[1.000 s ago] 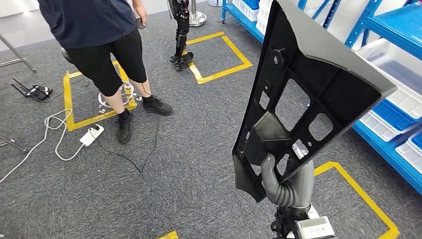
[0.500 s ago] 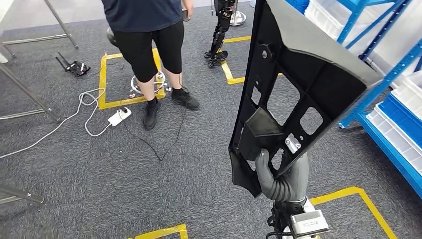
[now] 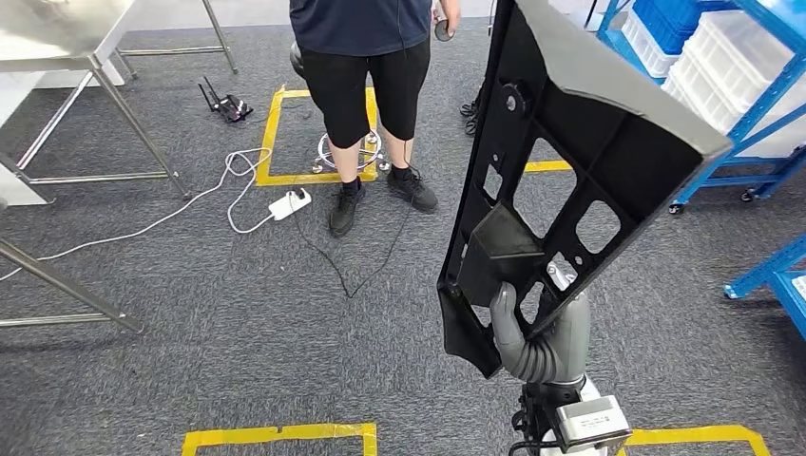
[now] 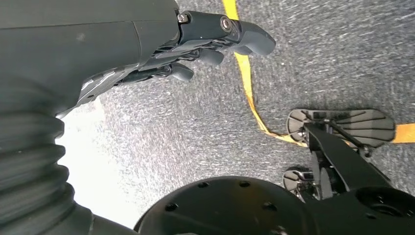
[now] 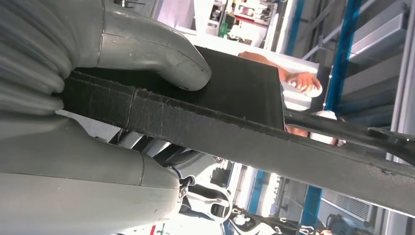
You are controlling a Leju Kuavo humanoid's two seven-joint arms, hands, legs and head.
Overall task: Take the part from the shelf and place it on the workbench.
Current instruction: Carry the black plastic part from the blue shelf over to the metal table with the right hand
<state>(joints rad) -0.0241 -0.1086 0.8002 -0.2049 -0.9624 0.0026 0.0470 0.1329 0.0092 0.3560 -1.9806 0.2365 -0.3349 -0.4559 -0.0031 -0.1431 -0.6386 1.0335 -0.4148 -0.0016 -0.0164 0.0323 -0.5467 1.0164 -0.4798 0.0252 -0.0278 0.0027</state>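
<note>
Right hand has its fingers clamped on the black part's bottom edge, held upright over carpet; left hand fingers extended, holding nothing.

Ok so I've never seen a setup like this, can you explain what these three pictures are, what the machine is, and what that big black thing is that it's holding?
This is a two-legged humanoid robot with two arms and many-fingered hands. The wide picture comes from a camera high on its body, looking forward and down. The other two come from cameras at its wrists, so they look turned.

The right hand grips a large black plastic part with cut-out holes, held upright by its lower end. The right wrist view shows the thumb pressed on the part's edge. The left hand hangs over the grey carpet, holding nothing, fingers extended.

Around it: a person standing ahead, yellow tape squares, a white power strip, blue shelving with bins, and metal table legs.
</note>
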